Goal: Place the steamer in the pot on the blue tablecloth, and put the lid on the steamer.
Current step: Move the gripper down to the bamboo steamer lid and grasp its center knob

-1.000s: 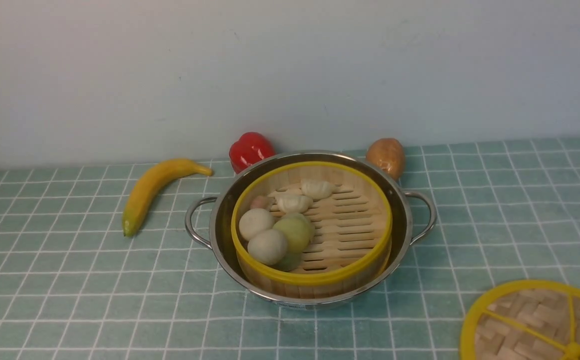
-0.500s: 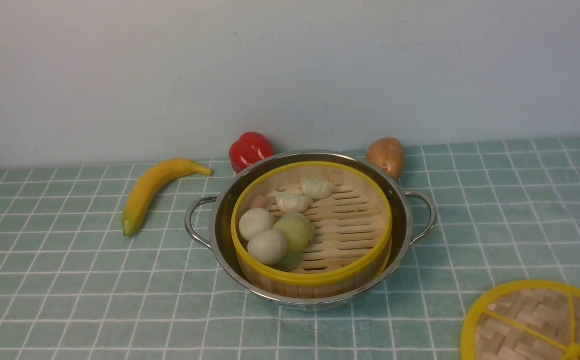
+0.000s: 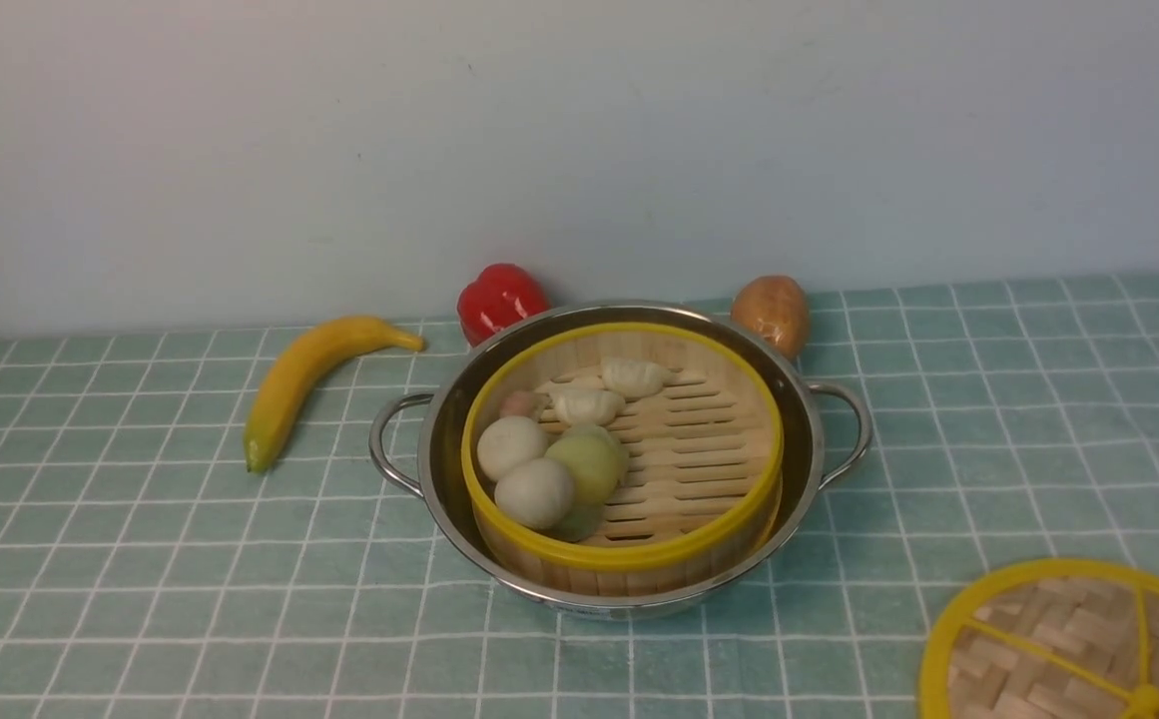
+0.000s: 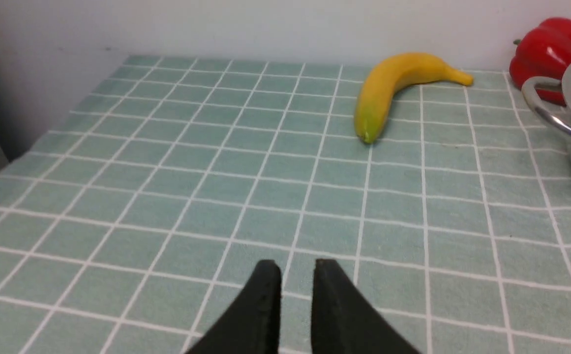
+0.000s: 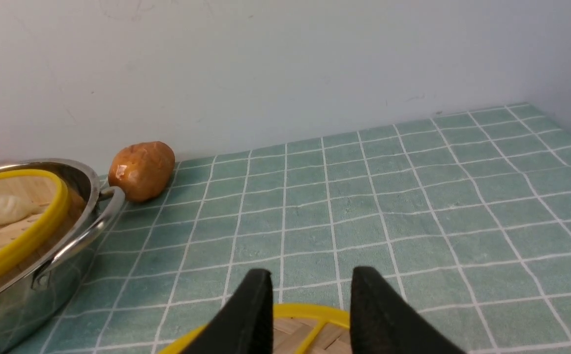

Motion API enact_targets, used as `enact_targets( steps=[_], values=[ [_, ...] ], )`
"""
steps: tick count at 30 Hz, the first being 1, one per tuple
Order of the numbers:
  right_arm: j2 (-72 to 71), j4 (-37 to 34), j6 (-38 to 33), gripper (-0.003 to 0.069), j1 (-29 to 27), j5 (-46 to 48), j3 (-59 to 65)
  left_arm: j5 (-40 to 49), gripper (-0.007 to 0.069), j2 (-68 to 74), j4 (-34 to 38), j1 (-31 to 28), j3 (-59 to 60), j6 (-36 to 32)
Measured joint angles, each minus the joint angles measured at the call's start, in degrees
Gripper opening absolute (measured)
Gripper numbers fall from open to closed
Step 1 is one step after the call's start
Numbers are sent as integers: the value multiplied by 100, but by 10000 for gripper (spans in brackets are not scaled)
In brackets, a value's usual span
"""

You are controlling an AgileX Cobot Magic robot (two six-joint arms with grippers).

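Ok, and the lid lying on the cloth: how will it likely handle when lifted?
The lid looks stiff: a thick yellow rim and spokes brace the woven strips. Thin bamboo probably makes it light. Lying flat on the blue tablecloth, its edge may be hard to get under.

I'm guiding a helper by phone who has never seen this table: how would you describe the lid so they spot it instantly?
On the blue tablecloth, find the shiny pot in the middle, holding the steamer. Nearer the robot, to its right, the lid lies flat by itself. Unlike the deep steamer, it is a flat woven disc with yellow rim, spokes and knob.
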State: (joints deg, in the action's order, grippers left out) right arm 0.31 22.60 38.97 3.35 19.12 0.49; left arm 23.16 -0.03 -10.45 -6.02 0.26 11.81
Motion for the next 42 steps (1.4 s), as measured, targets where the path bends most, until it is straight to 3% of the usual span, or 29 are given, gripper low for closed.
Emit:
enact_targets(
  steps=[42],
  values=[
    [0,4,-5,243,0,0,0,-371,148,82,215,0,16,110]
  ],
)
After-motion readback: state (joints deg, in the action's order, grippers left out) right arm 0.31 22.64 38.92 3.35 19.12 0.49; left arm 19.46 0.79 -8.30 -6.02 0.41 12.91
